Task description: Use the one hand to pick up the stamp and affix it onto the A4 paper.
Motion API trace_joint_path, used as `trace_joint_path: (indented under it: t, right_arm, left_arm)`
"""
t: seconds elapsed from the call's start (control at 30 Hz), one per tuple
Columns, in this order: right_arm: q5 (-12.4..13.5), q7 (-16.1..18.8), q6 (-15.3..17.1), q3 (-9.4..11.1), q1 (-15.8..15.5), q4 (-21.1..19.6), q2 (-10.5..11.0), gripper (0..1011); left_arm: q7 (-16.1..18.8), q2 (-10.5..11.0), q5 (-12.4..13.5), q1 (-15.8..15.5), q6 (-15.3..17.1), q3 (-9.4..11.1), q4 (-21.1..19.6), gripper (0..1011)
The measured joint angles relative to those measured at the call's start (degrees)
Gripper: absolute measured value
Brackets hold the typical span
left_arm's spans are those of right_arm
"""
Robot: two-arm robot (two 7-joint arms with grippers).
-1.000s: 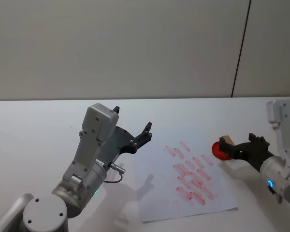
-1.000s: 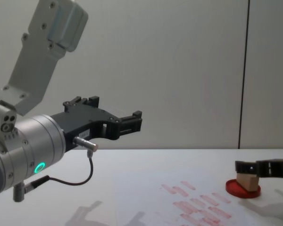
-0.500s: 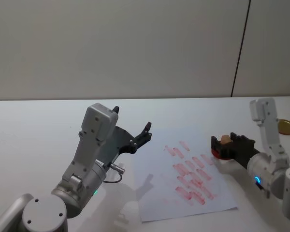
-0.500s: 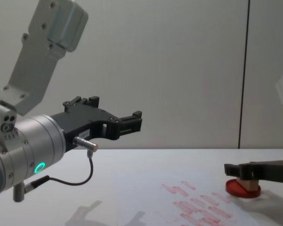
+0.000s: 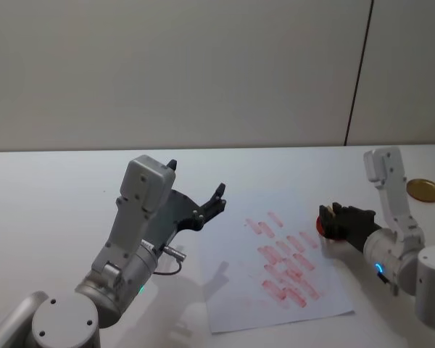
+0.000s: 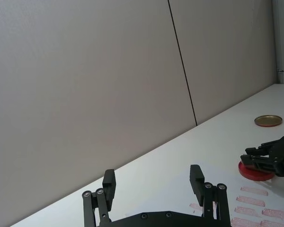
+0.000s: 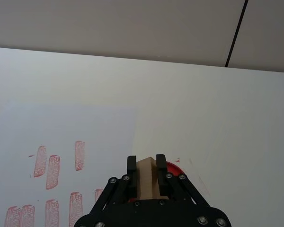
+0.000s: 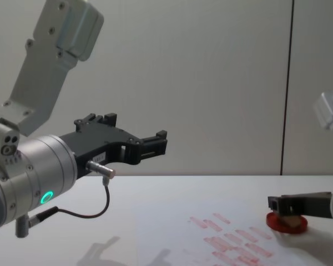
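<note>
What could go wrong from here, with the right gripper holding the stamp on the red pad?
1. The ink pad may stick to the stamp and lift with it when the right gripper rises.
2. The A4 paper already carries many red marks, so a new print may overlap one.
The left gripper hangs open, raised left of the paper.

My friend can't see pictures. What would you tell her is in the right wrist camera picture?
The right end effector is shut on a small wooden stamp, right at a round red ink pad. Beside them on the white table lies the A4 paper, printed with rows of red stamp marks.
</note>
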Motion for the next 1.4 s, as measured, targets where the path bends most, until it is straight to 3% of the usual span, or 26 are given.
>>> trace_joint_path:
  t: [0.83,1.4]
  right_arm:
    - [-0.75,-0.78,0.29,0.30,0.60,1.07,-0.21,221]
    - [-0.63,0.16,-4.43,0.14,-1.05,-7.68,0.14,219]
  left_arm:
    - [0.00,0.00,0.00,0.00,0.00,0.00,0.00,993]
    - [0.00,0.00,0.00,0.00,0.00,0.00,0.00,993]
